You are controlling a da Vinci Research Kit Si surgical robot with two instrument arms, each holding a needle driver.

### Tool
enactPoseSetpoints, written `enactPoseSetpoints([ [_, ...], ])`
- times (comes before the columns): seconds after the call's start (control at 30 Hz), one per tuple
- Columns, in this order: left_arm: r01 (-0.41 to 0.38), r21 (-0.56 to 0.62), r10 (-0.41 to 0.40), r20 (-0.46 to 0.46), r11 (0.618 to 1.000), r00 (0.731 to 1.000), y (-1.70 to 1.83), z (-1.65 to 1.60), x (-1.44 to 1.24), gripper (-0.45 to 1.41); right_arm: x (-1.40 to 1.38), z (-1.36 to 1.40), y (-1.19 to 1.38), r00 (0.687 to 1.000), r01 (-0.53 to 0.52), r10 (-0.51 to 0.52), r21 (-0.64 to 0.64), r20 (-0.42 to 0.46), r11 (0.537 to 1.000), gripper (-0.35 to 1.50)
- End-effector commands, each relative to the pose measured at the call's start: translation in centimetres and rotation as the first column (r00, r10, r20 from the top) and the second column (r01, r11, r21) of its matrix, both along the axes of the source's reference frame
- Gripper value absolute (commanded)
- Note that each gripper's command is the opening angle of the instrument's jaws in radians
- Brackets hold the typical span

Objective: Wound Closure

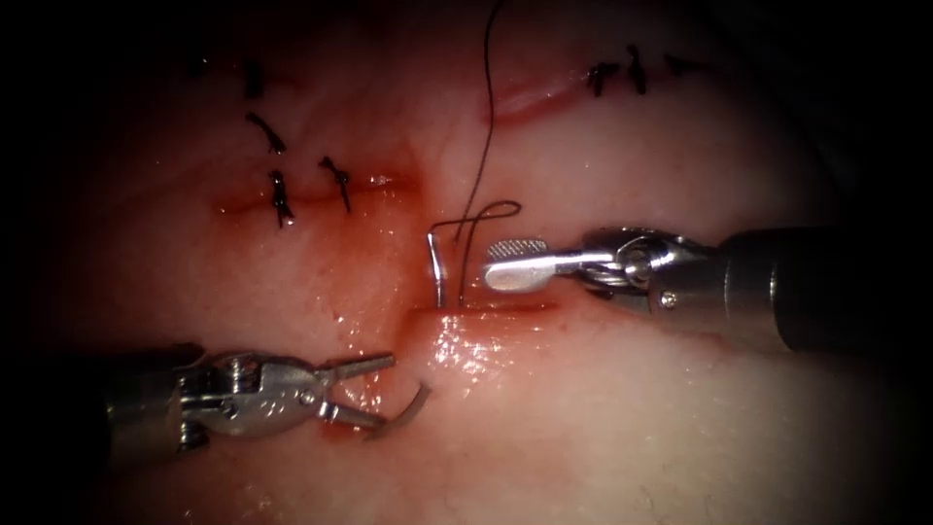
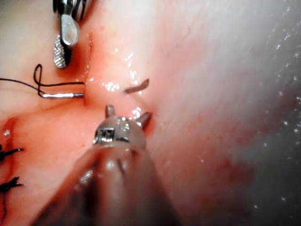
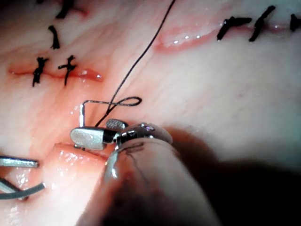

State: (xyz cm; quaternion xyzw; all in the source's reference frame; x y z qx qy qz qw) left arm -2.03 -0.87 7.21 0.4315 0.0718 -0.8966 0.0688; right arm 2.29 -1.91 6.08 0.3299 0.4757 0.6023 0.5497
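Observation:
The curved needle sits in the tissue. Its tail end stands up out of the upper edge of the cut. Its pointed end pokes out of the tissue below the cut. Dark thread runs from the tail, makes a small loop and leads away upward. My left tool is open beside the pointed end, its lower jaw clear of it, and it grips nothing. My right tool is open just right of the tail and holds nothing. The same shows close up: left tool, pointed end, right tool, tail.
Finished dark stitches lie at the upper left, and more stitches close another cut at the upper right. Red fluid wets the tissue left of the needle. The right tool's shaft reaches in from the right.

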Motion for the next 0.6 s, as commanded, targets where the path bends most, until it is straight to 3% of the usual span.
enactPoseSetpoints([
  [0.03, 0.011, -0.006, -0.011, 0.018, 1.0, 1.0, 0.01, 0.07, -0.06, 0.37, 0.0, -0.03, 0.01, 1.0, 0.008, -0.008, -0.014, -0.03, 1.0, 1.43],
  [0.13, 0.008, -0.008, -0.007, 0.046, 1.0, 0.999, -0.04, 0.11, -0.05, 0.34, -0.12, -0.14, -0.08, 0.996, -0.006, 0.002, -0.04, -0.094, 0.999, 1.35],
  [0.2, 0.018, -0.022, -0.016, 0.107, 1.0, 0.994, -0.15, 0.15, -0.02, 0.25, -0.18, -0.24, -0.15, 0.992, -0.012, -0.003, -0.125, -0.124, 0.992, 0.79],
  [0.23, 0.029, -0.025, -0.025, 0.134, 0.999, 0.991, -0.2, 0.17, -0.02, 0.24, -0.19, -0.27, -0.17, 0.99, -0.004, -0.019, -0.168, -0.137, 0.986, 0.41],
  [0.27, 0.029, -0.025, -0.025, 0.134, 0.999, 0.991, -0.2, 0.17, -0.02, 0.24, -0.19, -0.27, -0.17, 0.99, -0.004, -0.019, -0.168, -0.137, 0.986, 0.41],
  [0.3, 0.097, -0.019, -0.091, 0.211, 0.995, 0.973, -0.35, 0.22, -0.03, 0.24, -0.16, -0.3, -0.2, 0.993, 0.021, -0.056, -0.317, -0.101, 0.948, 0.02],
  [0.33, 0.131, -0.019, -0.122, 0.246, 0.991, 0.961, -0.38, 0.23, -0.05, 0.25, -0.13, -0.32, -0.19, 0.995, 0.038, -0.072, -0.415, -0.067, 0.909, 0.1],
  [0.4, 0.161, -0.022, -0.149, 0.279, 0.987, 0.949, -0.36, 0.21, -0.1, 0.42, -0.1, -0.33, -0.15, 0.994, 0.048, -0.087, -0.455, -0.065, 0.889, 0.39],
  [0.47, 0.186, -0.026, -0.169, 0.309, 0.982, 0.936, -0.33, 0.19, -0.15, 0.49, -0.09, -0.35, -0.1, 0.994, 0.08, -0.109, -0.511, -0.027, 0.856, 0.91],
  [0.5, 0.2, -0.027, -0.18, 0.328, 0.979, 0.927, -0.29, 0.17, -0.18, 0.46, -0.09, -0.36, -0.06, 0.992, 0.101, -0.123, -0.528, -0.006, 0.844, 1.08],
  [0.6, 0.217, -0.025, -0.195, 0.345, 0.976, 0.918, -0.24, 0.1, -0.25, 0.44, -0.11, -0.37, -0.07, 0.991, 0.111, -0.131, -0.525, -0.002, 0.844, 0.99],
])
